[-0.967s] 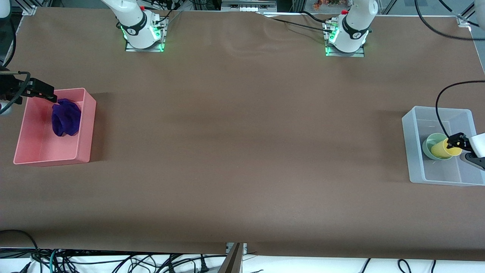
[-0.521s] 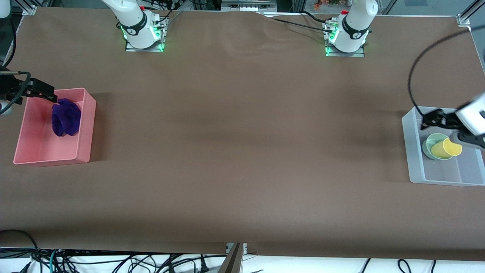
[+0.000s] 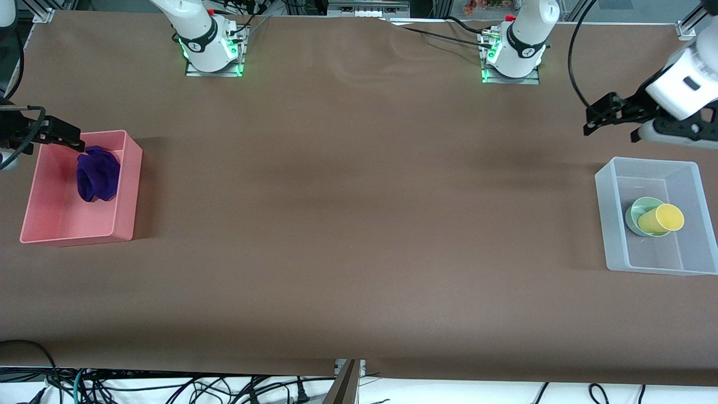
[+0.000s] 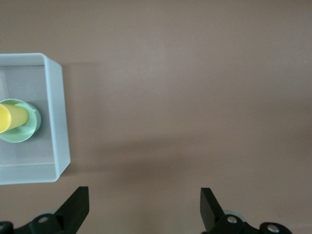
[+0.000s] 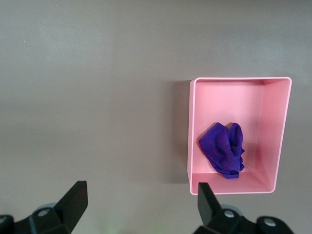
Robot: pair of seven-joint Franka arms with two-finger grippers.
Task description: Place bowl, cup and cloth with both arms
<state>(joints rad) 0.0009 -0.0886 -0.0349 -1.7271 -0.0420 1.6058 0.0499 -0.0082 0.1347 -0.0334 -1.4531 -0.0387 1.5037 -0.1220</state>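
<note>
Cup (image 3: pixel 662 219) lies tilted in bowl (image 3: pixel 641 215), may roll out. Left gripper (image 4: pixel 145 210), right gripper (image 5: pixel 139 207): fingers wide, empty.

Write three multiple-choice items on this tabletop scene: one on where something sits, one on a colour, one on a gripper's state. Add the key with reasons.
1. Where is the small plain yellow plastic cup?
A. in the pink bin
B. leaning in the pale mint-green bowl inside the clear bin
C. on the bare table

2. What colour is the bin holding the crumpled deep-purple cloth?
A. pink
B. clear
C. yellow

3. What is the left gripper doing?
A. gripping the cup
B. gripping the cloth
C. open, holding nothing

Key: B, the cup tilts in the bowl in the clear bin. A, the cloth lies in the pink bin. C, the left gripper hangs spread above the table, near the clear bin; the right gripper, also open, is over the pink bin.
</note>
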